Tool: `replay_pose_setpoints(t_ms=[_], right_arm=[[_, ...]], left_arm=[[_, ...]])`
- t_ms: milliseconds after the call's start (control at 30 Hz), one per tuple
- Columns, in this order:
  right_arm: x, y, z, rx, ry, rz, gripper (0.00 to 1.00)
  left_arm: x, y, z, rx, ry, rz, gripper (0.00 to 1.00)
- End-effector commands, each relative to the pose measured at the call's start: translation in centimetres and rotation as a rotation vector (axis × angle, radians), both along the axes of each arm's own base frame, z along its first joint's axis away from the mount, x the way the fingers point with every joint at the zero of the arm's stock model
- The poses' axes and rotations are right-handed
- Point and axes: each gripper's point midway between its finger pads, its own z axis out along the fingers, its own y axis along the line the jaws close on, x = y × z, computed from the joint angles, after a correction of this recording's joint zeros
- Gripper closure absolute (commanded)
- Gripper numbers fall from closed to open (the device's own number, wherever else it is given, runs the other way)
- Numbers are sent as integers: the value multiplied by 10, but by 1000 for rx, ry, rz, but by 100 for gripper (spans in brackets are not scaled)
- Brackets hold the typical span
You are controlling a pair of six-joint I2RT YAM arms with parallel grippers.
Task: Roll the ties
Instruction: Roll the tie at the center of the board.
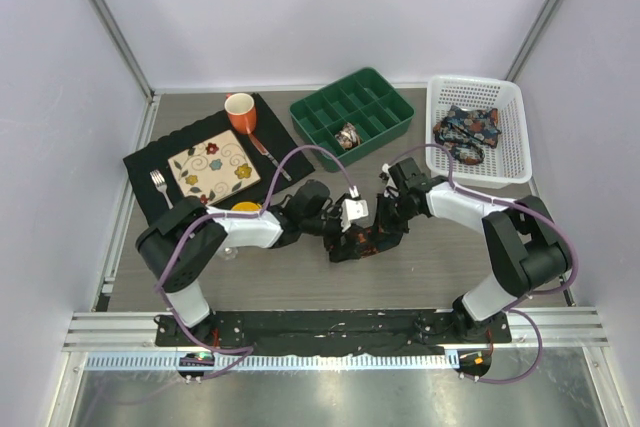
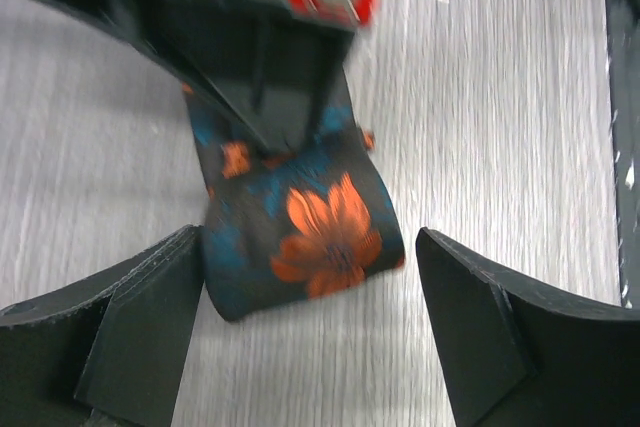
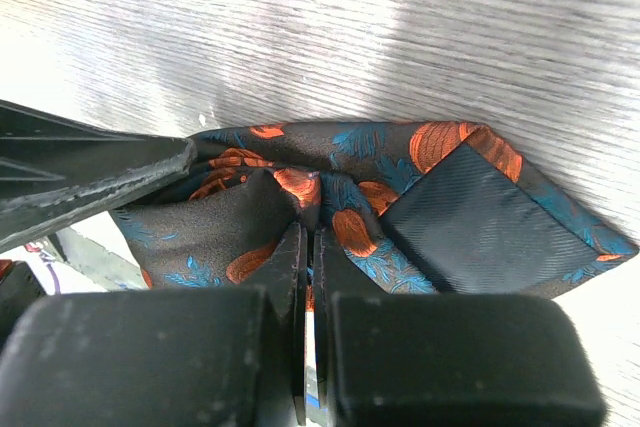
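Note:
A dark tie (image 1: 362, 244) with orange flowers and blue leaves lies bunched on the table between the two arms. My right gripper (image 3: 310, 232) is shut on a fold of this tie (image 3: 380, 162), and its plain dark lining shows on the right. My left gripper (image 2: 310, 267) stands open around a folded end of the same tie (image 2: 320, 232); the cloth lies against its left finger (image 2: 140, 317) and apart from the right one. In the top view the left gripper (image 1: 348, 215) and the right gripper (image 1: 385, 215) nearly meet. More ties (image 1: 468, 132) lie in the white basket (image 1: 510, 137).
A green divided tray (image 1: 325, 112) at the back holds one rolled tie (image 1: 348, 135). At the back left, a black placemat (image 1: 150, 162) carries a flowered plate (image 1: 212, 169), an orange mug (image 1: 240, 112), a fork and a knife.

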Motion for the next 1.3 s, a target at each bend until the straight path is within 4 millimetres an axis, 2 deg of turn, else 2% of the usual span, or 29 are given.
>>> replay_pose_setpoints(t_ms=[0, 233, 367, 433, 467, 567, 667, 733, 767, 867, 1067, 1267], right_arm=[[-4, -34, -24, -188, -23, -14, 99], [-8, -36, -29, -194, -5, -13, 99], [-15, -36, -30, -193, 11, -19, 99], [-21, -31, -26, -168, 13, -29, 99], [-28, -31, -27, -164, 19, -27, 99], [-37, -22, -16, -106, 5, -24, 99], [-40, -13, 1, -35, -12, -12, 99], [-35, -7, 14, -2, -38, -9, 88], [-34, -6, 19, 5, -45, -14, 74], [-25, 0, 37, 39, -84, -14, 57], [-20, 15, 60, 133, -98, 11, 46], [-24, 31, 64, 227, -54, 26, 43]], left_arm=[[15, -22, 21, -78, 23, 44, 11], [15, -30, 5, -51, 72, 101, 12], [16, -24, -12, 13, 65, 130, 20], [13, -17, -22, 48, 42, 108, 33], [9, -15, -24, 64, 38, 79, 42], [-1, 6, -40, 169, -26, -24, 56], [-10, 20, -47, 227, -94, -149, 63], [-15, 24, -49, 242, -113, -204, 65], [-18, 27, -51, 257, -99, -222, 66], [-20, 29, -52, 267, -97, -231, 66], [-20, 28, -51, 266, -83, -218, 63], [-18, 28, -52, 278, -89, -204, 59]])
